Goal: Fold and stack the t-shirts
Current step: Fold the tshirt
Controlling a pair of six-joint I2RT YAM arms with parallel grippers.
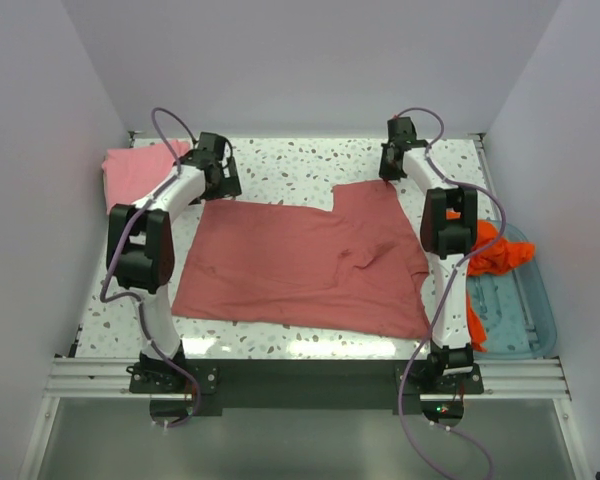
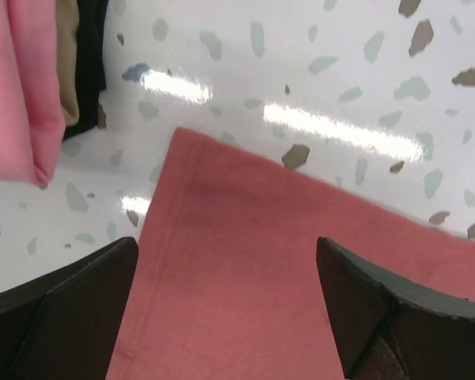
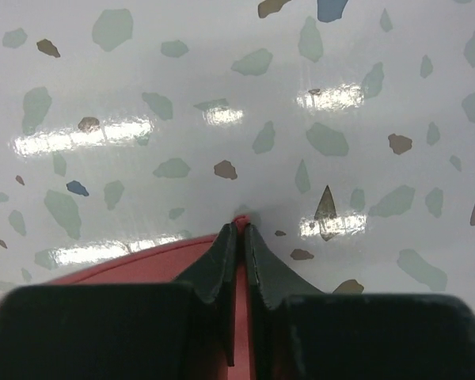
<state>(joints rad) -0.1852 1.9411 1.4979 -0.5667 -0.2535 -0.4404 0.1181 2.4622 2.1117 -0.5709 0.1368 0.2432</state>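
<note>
One rose-red t-shirt (image 1: 300, 265) — flat, long axis left-right

The spread t-shirt (image 1: 300, 265) lies across the middle of the table (image 1: 300, 160). At ten o'clock from it, in the far left corner, sits the folded t-shirt (image 1: 130, 172). At four o'clock, by the table's right edge, rests the tray (image 1: 528, 325) — the crumpled t-shirt (image 1: 495, 250) lies over its far left rim. The left gripper (image 1: 222, 172) hangs above the spread t-shirt's eleven-o'clock corner; the right gripper (image 1: 392, 165) sits at its one-o'clock corner, pinching the edge.
</note>
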